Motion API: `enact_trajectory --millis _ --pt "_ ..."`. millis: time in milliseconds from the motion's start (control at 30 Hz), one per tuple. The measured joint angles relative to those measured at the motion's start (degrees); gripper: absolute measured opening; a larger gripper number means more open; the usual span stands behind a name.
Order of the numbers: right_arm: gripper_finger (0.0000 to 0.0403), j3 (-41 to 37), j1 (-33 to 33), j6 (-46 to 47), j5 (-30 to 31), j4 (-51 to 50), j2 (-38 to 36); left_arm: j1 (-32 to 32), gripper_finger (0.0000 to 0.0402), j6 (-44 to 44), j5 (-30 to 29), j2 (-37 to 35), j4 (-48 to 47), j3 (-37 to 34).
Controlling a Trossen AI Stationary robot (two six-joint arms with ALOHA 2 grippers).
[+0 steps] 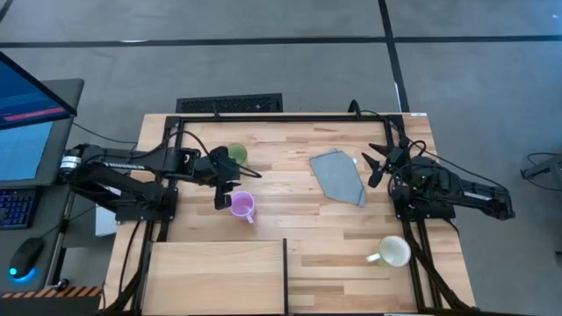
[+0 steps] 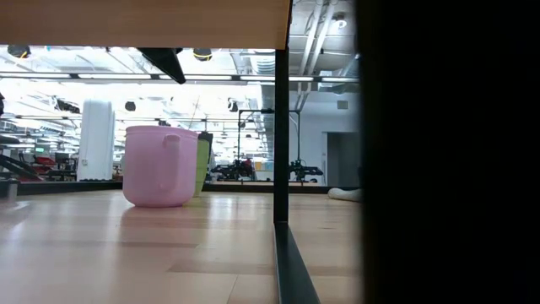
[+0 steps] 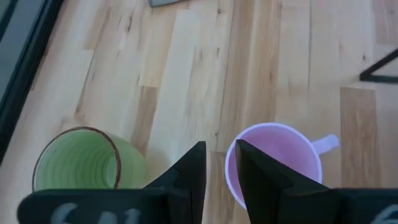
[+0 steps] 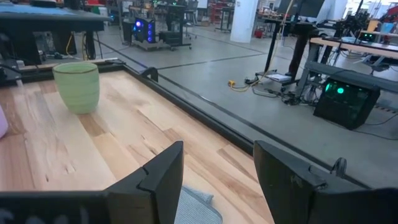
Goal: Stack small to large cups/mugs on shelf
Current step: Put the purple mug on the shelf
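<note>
Three mugs sit unstacked; the left gripper (image 3: pixel 221 171), narrowly parted and empty, is still well above the light purple handled mug's (image 1: pixel 241 207) rim, needing to come down.

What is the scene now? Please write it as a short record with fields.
purple mug: upright on the tabletop, left gripper well above its rim
green mug: upright, behind the left gripper
white mug: near front right, beside the right arm
grey cloth: flat, centre right
shelf: front left, nothing on it
right gripper: open, holds nothing
</note>
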Motion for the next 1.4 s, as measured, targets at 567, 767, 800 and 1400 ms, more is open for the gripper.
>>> enact_trajectory --millis 567,767,800,1400 --pt "0.0216 0.0 0.0 0.0 0.0 -0.2 0.0 0.7 0.0091 6.1 12.2 0.0 -1.6 0.0" --pt "0.0216 0.0 0.0 0.0 0.0 -0.2 0.0 0.8 0.0134 5.0 10.6 0.0 -1.6 0.0" --pt "0.0216 0.0 0.0 0.0 0.0 -0.2 0.0 0.8 0.014 4.9 10.3 0.0 -1.6 0.0" --pt "0.0216 0.0 0.0 0.1 0.0 -1.1 0.0 0.4 0.0158 -17.8 5.8 0.9 -3.0 0.0"
